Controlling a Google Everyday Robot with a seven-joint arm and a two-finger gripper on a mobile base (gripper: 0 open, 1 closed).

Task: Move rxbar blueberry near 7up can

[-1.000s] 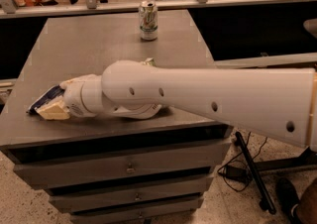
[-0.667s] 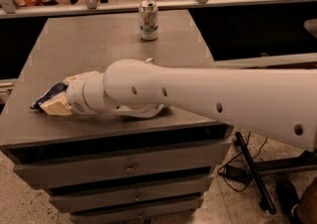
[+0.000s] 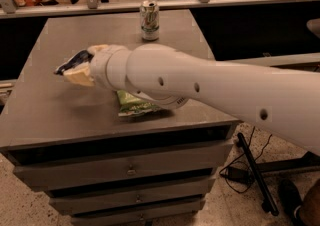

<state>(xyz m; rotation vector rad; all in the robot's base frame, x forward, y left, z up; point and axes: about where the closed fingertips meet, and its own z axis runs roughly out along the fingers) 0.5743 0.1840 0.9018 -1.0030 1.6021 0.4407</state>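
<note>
In the camera view the white arm (image 3: pixel 210 90) reaches in from the right across the grey drawer cabinet (image 3: pixel 45 115), ending in the gripper (image 3: pixel 75 68) over the left half of the top. Its cream fingers (image 3: pixel 79 76) are pinched on the rxbar blueberry (image 3: pixel 69 64), one above the bar and one below. Only the dark navy end of the bar shows; the rest is buried between the fingers, and no lettering on the wrapper can be read. Its long axis slants from the gripper down and to the left, the free tip pointing at the left edge of the top. The 7up can (image 3: pixel 149 20) stands upright near the back edge, well apart from the bar, its label unreadable. A green chip bag (image 3: pixel 134 104) lies under the arm, largely covered by it.
</note>
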